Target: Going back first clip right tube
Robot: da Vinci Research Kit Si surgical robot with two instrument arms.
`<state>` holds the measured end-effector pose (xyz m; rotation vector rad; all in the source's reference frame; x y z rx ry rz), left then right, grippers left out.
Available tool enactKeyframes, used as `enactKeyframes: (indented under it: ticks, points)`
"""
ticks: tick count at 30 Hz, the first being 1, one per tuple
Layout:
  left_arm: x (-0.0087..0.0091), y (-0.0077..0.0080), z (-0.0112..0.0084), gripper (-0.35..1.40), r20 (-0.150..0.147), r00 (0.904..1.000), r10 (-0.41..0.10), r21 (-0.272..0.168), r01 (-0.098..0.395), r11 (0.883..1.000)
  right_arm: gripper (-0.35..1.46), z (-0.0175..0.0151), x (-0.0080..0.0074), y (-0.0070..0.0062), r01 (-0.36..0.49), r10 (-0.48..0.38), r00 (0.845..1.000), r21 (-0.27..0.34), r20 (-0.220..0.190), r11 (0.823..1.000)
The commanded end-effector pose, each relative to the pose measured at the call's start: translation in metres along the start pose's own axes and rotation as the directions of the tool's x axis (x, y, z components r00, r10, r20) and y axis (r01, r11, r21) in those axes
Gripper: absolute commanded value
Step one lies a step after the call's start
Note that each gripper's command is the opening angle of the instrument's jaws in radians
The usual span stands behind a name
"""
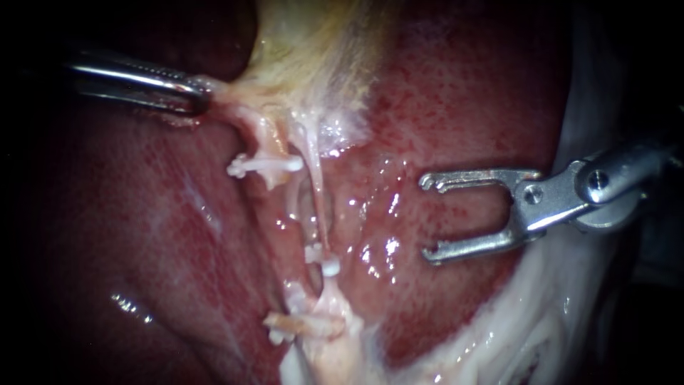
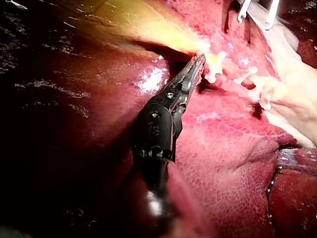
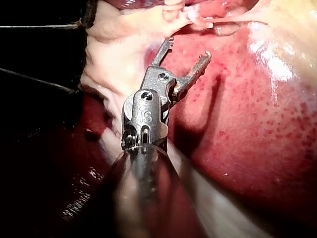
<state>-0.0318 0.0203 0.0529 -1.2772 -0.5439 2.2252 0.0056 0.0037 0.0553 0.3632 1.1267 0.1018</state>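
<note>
Right instrument [image 1: 427, 217] is closest to the lens: shaft in from the right, jaws wide apart, nothing between them, tips pointing at the tubes. It hangs over bare liver [image 1: 463, 85], well clear of the right tube [image 1: 317, 192]. That tube is the thin pale strand running down from the gallbladder [image 1: 313, 43] at mid-view. Two small clips [image 1: 322, 260] sit close together at its lower end; can't tell if both are on this strand. Left tube [image 1: 267, 139] lies just beside it and carries a bigger clip [image 1: 263, 165] crosswise higher up. One more clip, the bottom clip [image 1: 299, 324], lies across pale tissue lower down. Left instrument [image 1: 194, 96] comes in from the left, jaws clamped on the gallbladder's pale lower edge, which is stretched toward it. Left wrist view confirms it: toothed jaws closed on that yellow-white edge. Right wrist view shows the open jaws above red liver, fat [image 3: 119, 54] beside them.
</note>
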Motion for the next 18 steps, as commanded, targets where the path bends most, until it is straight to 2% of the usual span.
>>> enactKeyframes:
  ticks: [1, 4, 7, 18]
  points:
    - [-0.0004, -0.0001, 0.0005, -0.35, 0.004, 1.0, 0.0, -0.008, 0.0, 1.0, 0.5, 0.0, 0.0, 0.0, 0.0, 0.0, 1.0, 0.0, 0.0, 1.0]
    - [-0.0014, -0.0002, 0.0021, -0.35, 0.013, 0.9999, -0.005, -0.017, 0.005, 1.0, 0.5, -0.0001, -0.0001, -0.0001, 0.0, 0.0, 1.0, 0.001, 0.0, 1.0]
    - [-0.0017, -0.0002, 0.0028, -0.35, 0.017, 0.9998, -0.007, -0.023, 0.007, 1.0, 0.5, -0.0001, -0.0001, -0.0001, 0.0, 0.0, 1.0, 0.001, 0.0, 1.0]
    - [-0.0014, -0.0003, 0.0024, -0.35, 0.017, 0.9998, -0.008, -0.027, 0.008, 1.0, 0.5, 0.0, -0.0002, -0.0002, 0.001, -0.001, 1.0, -0.002, 0.001, 1.0]
